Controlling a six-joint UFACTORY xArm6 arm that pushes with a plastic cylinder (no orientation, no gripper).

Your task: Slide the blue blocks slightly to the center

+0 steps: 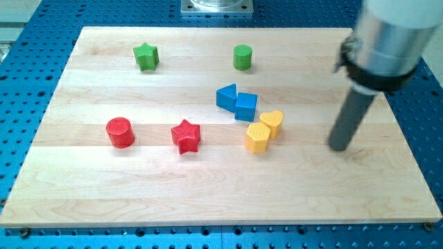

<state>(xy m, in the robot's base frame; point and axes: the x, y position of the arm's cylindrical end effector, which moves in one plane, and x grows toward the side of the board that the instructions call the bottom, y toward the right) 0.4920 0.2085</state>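
A blue triangle block and a blue cube touch each other just right of the board's middle. My tip rests on the wooden board at the view's right, well to the right of and slightly below the blue blocks, apart from every block. The rod rises to a silver and black arm end at the view's top right.
A yellow heart and a yellow hexagon block sit just below the blue cube, between it and my tip. A red star and red cylinder lie left. A green star and green cylinder lie near the top.
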